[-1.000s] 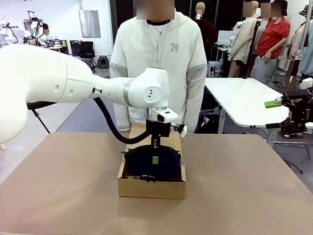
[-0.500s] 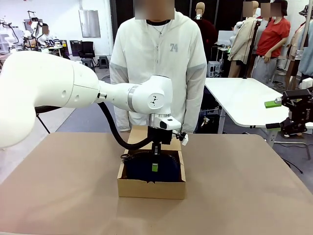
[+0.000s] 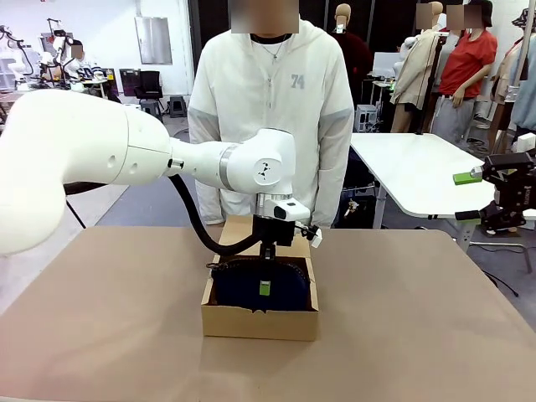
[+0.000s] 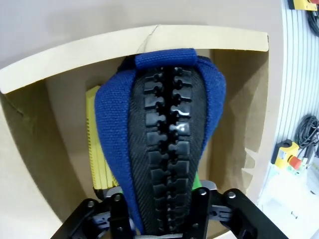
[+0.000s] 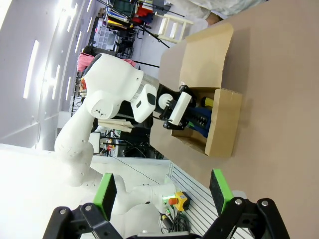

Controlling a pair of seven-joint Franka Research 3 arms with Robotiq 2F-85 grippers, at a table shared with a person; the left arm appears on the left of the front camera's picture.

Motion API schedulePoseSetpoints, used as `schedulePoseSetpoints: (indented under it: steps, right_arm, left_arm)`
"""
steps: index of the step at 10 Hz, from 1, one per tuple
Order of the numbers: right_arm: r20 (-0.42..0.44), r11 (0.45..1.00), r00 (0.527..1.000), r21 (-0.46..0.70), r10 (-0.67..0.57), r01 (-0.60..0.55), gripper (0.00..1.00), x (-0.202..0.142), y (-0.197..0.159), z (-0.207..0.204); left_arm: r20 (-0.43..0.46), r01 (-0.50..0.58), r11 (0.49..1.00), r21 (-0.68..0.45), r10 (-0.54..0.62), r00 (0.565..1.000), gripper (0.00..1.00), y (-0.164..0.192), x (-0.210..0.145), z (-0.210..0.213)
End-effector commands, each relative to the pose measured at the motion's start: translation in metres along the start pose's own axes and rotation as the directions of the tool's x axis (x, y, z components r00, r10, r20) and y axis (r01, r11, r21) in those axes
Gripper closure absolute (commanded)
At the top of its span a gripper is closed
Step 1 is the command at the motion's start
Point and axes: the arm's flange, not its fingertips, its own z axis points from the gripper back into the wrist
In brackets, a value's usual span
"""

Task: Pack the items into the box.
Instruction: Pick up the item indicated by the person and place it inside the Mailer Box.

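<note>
The brown cardboard box (image 3: 260,322) sits mid-table with its flap lid open toward the person. My left gripper (image 3: 265,287) reaches down into it, its fingers opening on either side of the dark navy zippered pouch (image 3: 239,285). In the left wrist view the pouch (image 4: 164,124) stands zipper-up between the fingers of the left gripper (image 4: 159,199), inside the box (image 4: 75,55). A yellow-and-black utility knife (image 4: 97,144) lies in the box beside the pouch. My right gripper (image 3: 494,197) hangs open far off to the right, holding nothing, and its wrist view (image 5: 162,191) looks across at the box (image 5: 222,122).
A person in a white hooded jacket (image 3: 268,109) stands at the table's far side, just behind the box. The brown table (image 3: 419,335) has free room on both sides of the box. A white table (image 3: 410,172) stands behind on the right.
The left arm has come down slightly and its gripper has begun to open to let go of the pouch in the box. The right arm has not moved.
</note>
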Motion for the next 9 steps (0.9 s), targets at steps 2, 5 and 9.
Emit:
schedulePoseSetpoints:
  steps: [2, 5, 9]
  right_arm:
    - [-0.009, 1.000, 1.000, -0.001, 0.011, -0.011, 0.00, 0.001, 0.002, 0.003]
    - [-0.009, 1.000, 1.000, -0.001, 0.011, -0.011, 0.00, 0.001, 0.002, 0.003]
    - [-0.009, 1.000, 1.000, -0.001, 0.011, -0.011, 0.00, 0.001, 0.002, 0.003]
  left_arm:
    - [0.049, -0.040, 0.999, 0.008, 0.040, 0.998, 0.00, 0.002, -0.015, 0.016]
    - [0.123, -0.086, 0.995, 0.054, 0.079, 0.989, 0.00, -0.002, -0.039, 0.042]
    - [0.295, -0.308, 0.932, 0.192, 0.244, 0.924, 0.00, -0.014, -0.106, 0.098]
